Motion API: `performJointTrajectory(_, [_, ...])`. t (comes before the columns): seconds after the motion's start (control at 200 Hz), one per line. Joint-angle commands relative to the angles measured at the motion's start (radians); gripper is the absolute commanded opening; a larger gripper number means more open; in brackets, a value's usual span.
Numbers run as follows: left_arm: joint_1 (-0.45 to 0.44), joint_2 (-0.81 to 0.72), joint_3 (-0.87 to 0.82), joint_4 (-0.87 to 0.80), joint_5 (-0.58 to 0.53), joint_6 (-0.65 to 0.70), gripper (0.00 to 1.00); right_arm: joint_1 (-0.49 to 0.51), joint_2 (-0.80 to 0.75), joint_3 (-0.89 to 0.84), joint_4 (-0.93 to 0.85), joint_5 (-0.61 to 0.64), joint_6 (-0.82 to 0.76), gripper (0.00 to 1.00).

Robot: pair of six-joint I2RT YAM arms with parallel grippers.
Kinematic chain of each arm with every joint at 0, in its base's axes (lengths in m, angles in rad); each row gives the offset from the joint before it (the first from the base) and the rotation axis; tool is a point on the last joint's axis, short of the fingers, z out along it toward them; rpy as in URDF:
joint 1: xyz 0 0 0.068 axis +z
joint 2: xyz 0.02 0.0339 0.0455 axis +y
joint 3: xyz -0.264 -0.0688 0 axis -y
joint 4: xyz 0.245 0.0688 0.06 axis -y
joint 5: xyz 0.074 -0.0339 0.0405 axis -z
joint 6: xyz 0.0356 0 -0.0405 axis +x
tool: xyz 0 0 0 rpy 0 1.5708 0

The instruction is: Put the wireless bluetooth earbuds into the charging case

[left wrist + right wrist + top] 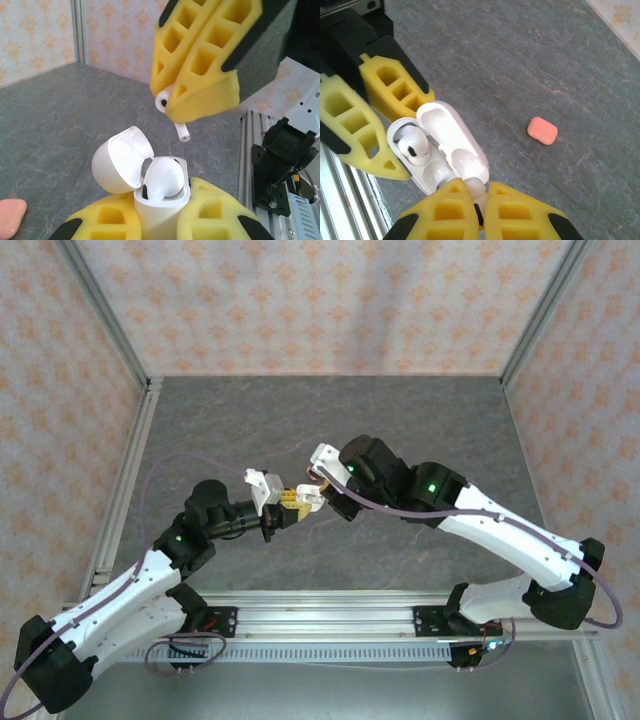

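My left gripper [162, 202] [285, 508] is shut on a white charging case [157, 217], held upright above the table with its lid [122, 160] flipped open to the left. One white earbud [165, 180] sits in the case. Just above it, my right gripper [172, 102] [318, 490] is shut on a second white earbud [182, 131], whose stem points down toward the case. In the right wrist view the seated earbud [410, 145] fills the far slot, the slot beside it [435, 172] is empty, and the held earbud [476, 189] shows between my right gripper's [477, 195] fingertips.
A pink pebble-shaped case [542, 130] [10, 217] lies shut on the grey table [530, 60], apart from the grippers. An aluminium rail [252, 150] runs along the near edge. Patterned walls [330, 300] enclose the table.
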Motion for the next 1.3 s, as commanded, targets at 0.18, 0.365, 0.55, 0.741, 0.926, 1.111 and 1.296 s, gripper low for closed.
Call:
performJointTrajectory(0.18, [-0.008,0.003,0.038,0.045,0.009,-0.028,0.00,0.009,0.019,-0.005,0.023,0.026,-0.033,0.07])
performJointTrajectory(0.365, [-0.010,0.008,0.037,0.056,0.015,-0.040,0.00,0.009,0.021,-0.023,0.031,0.035,-0.039,0.07])
performJointTrajectory(0.55, [-0.010,0.011,0.042,0.056,0.017,-0.044,0.00,0.009,0.016,-0.037,0.039,0.043,-0.051,0.07])
performJointTrajectory(0.741, [-0.009,0.013,0.043,0.069,0.020,-0.057,0.00,0.009,0.011,-0.053,0.052,0.033,-0.062,0.07])
performJointTrajectory(0.926, [-0.010,0.014,0.047,0.072,0.020,-0.064,0.00,0.009,0.011,-0.062,0.062,0.010,-0.069,0.07])
performJointTrajectory(1.111, [-0.011,0.012,0.049,0.066,0.016,-0.064,0.00,0.009,0.004,-0.059,0.046,-0.043,-0.073,0.07])
performJointTrajectory(1.296, [-0.010,0.016,0.057,0.057,0.011,-0.057,0.00,0.009,0.011,-0.030,-0.009,-0.101,-0.080,0.07])
